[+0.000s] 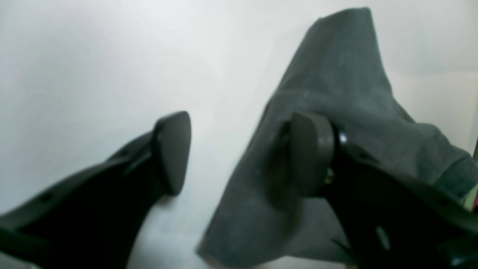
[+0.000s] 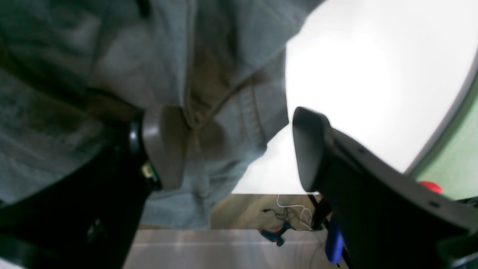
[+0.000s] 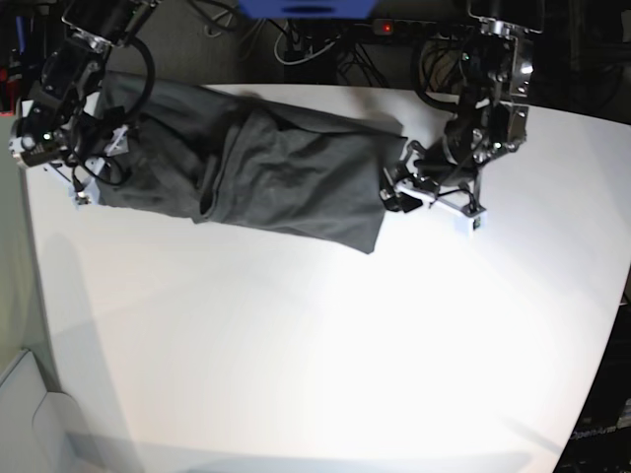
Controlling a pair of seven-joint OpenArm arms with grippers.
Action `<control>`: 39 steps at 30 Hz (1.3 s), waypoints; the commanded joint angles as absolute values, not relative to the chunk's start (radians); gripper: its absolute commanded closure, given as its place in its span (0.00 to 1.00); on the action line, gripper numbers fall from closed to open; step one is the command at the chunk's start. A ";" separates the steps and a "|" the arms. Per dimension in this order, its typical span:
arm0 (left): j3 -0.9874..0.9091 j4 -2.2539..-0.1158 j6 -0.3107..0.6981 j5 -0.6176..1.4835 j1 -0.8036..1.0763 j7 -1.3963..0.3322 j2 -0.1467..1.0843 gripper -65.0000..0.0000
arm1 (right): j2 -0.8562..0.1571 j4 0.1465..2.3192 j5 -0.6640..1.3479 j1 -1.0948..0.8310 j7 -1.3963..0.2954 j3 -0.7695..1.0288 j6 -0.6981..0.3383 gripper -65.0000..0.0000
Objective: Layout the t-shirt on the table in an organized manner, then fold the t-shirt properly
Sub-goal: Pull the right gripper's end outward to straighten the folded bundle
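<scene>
The dark charcoal-grey short-sleeved cloth t-shirt (image 3: pixel 256 172) is lying stretched out in a long crumpled band across the far part of the large white smooth-topped table (image 3: pixel 325 355), running from the far left corner in the base view toward the middle right, with several folds bunching along its length.

The left gripper (image 3: pixel 402 189) is sitting at the shirt's right-hand end in the base view, low over the table. In the left wrist view its two black fingers are standing well apart: one finger (image 1: pixel 172 151) is hanging over bare white table, while the other is resting against the grey cloth (image 1: pixel 336 93), which is rising in a peak behind it. The cloth is reaching only partway between the two pads (the rest of the wide gap between them is showing table), so this gripper is not clamping anything.

The right gripper (image 3: pixel 84 168) is sitting at the opposite end of the shirt, near the table's far left edge in the base view. In the right wrist view its fingers are spread wide too: one pad (image 2: pixel 164 145) is pressing against a hemmed fold of the grey fabric (image 2: pixel 112 74), and the other finger is standing clear over the bright table surface (image 2: pixel 366 82). The cloth is reaching only partway into the gap, so nothing is being gripped here either.
</scene>
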State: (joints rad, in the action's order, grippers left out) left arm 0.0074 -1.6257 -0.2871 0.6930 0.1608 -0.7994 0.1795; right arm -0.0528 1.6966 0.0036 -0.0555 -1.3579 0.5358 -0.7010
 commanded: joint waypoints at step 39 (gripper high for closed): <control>0.007 -1.531 -0.318 0.702 0.094 -0.880 0.186 1.00 | -0.025 1.575 -0.001 0.087 -1.296 0.532 -0.698 1.00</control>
State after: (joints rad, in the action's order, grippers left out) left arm 0.0074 -1.5303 -0.2909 0.7025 0.0952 -0.8547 0.1829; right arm -0.0242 1.5700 -0.0055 0.0799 -1.2972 0.5339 -0.6960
